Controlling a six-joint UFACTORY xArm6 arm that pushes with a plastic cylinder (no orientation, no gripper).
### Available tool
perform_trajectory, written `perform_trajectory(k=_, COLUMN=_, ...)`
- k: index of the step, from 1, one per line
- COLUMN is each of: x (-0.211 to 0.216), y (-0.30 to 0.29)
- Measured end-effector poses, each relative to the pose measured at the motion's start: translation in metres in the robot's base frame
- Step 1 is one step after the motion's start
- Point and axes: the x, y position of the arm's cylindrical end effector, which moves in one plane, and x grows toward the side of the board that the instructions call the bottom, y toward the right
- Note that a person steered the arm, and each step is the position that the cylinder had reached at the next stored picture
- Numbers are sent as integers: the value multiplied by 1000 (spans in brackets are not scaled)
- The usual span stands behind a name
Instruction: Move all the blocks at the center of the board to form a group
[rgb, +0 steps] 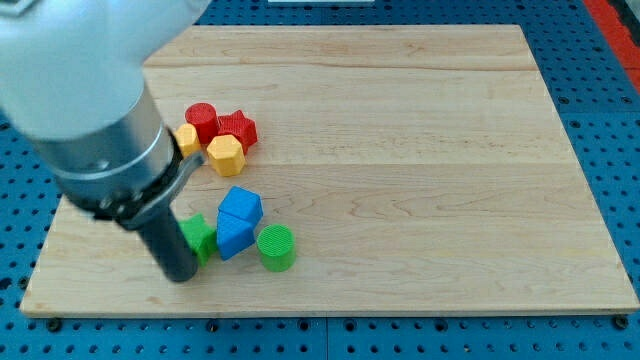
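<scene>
My tip (181, 276) rests on the wooden board (400, 150) at the lower left, touching or just left of a green block (201, 238) that the rod partly hides. Right of it lie two blue blocks, one (241, 206) above the other (234, 235), and a green cylinder (276, 248). Higher up sit a red cylinder (202, 122), a red star-like block (238, 128), a yellow hexagonal block (225, 155) and a yellow block (187, 139) partly hidden by the arm.
The arm's large grey and white body (90, 110) covers the view's upper left. A blue perforated table (600, 120) surrounds the board. The board's bottom edge runs just below my tip.
</scene>
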Motion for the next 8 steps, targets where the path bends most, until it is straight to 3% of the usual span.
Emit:
perform_trajectory(k=2, x=-63, y=41)
perform_trajectory(k=4, x=-91, y=76)
perform_trajectory(k=5, x=-124, y=94)
perform_trajectory(k=8, x=-102, y=-34)
